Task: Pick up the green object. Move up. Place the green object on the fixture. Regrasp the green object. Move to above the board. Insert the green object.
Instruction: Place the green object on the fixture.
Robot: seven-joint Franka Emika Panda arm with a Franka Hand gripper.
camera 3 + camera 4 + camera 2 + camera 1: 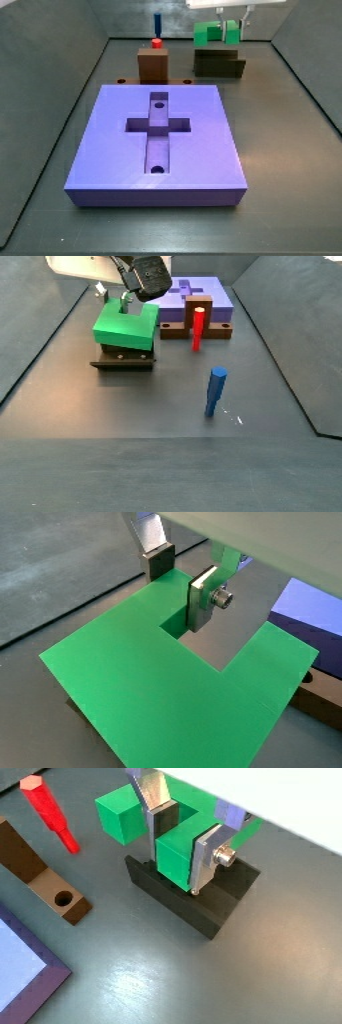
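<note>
The green object is held above the dark fixture, with projecting arms and a notch between them. It fills much of a wrist view and shows in both side views above the fixture. My gripper straddles one arm, one finger in the notch and one on the outer face, shut on it. It comes down from above in both side views. The purple board lies apart, its cross recess bare.
A brown block with a red peg stands between the board and the fixture. A blue rod stands upright on the floor. Grey walls enclose the floor.
</note>
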